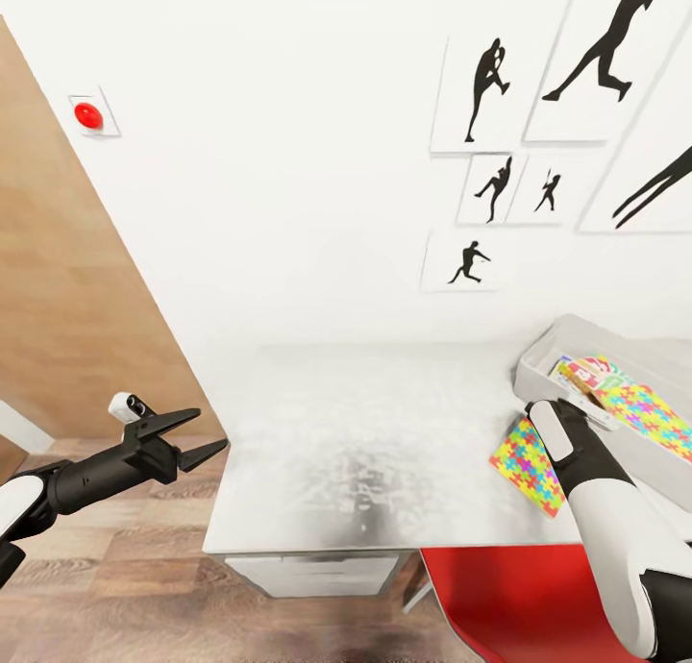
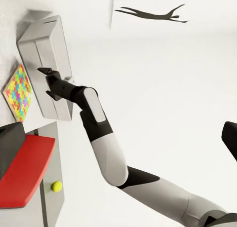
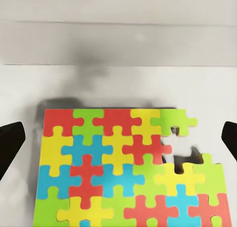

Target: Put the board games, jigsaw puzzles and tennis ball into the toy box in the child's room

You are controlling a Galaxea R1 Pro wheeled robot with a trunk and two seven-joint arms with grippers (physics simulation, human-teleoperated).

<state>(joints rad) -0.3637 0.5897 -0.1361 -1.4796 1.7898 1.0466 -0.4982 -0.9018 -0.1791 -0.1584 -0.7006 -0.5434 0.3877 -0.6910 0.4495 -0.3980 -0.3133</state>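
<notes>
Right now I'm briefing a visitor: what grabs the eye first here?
The bright jigsaw puzzle lying on the table beside the toy box, with the right gripper open above it. Next, the black silhouette pictures on the white wall.

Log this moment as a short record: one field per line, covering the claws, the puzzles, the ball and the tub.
left claw: open, empty, in the air off the desk's left end
right claw: open, above the puzzle on the desk
puzzle on desk: flat beside the tub, outside it
puzzle in tub: inside, leaning
tub: on the desk, right end
tennis ball: off the desk, outside the tub
</notes>
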